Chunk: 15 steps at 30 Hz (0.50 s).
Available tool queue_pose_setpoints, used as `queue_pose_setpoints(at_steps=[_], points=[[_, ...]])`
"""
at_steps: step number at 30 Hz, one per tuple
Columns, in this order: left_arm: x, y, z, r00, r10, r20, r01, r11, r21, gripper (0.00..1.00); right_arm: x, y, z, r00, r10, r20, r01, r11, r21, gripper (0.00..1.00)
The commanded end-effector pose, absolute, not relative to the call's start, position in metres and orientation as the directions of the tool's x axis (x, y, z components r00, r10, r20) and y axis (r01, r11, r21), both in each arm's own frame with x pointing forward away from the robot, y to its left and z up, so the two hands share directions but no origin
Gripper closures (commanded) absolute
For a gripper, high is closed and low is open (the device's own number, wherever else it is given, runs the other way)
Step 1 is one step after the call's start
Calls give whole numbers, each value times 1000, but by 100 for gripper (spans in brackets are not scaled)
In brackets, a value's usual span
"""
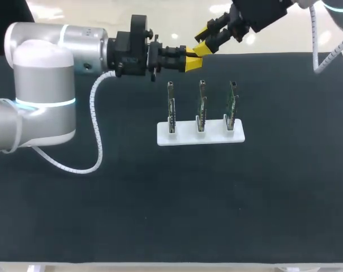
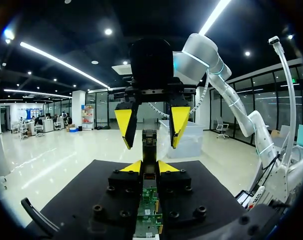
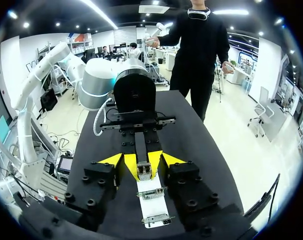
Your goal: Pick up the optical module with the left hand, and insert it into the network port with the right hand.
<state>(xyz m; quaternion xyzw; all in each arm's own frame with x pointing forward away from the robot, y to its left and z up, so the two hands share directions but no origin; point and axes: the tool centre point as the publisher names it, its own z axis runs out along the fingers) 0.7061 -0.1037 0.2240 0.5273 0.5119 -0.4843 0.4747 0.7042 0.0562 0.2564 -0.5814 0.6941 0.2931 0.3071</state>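
Two grippers meet above the table: the left gripper (image 2: 149,167) is clamped on the optical module (image 2: 149,145); the right gripper (image 3: 143,160) is about half open and closing, fingers either side of it, not touching. Looks like the handover step; next the right has to squeeze the free end, the left lets go, then it goes down to the port boards (image 1: 201,105) on the white rack (image 1: 183,137).
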Motion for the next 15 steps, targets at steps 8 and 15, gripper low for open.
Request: queue_pose_setpoints(at_steps=[8,15], points=[[705,-103,223,9,77,-997,1000,-21,8,100,700,52,257,-130,-631,-765,-988,149,45,64],[705,-103,223,9,77,-997,1000,-21,8,100,703,50,258,-126,-633,-764,-989,142,46,100]])
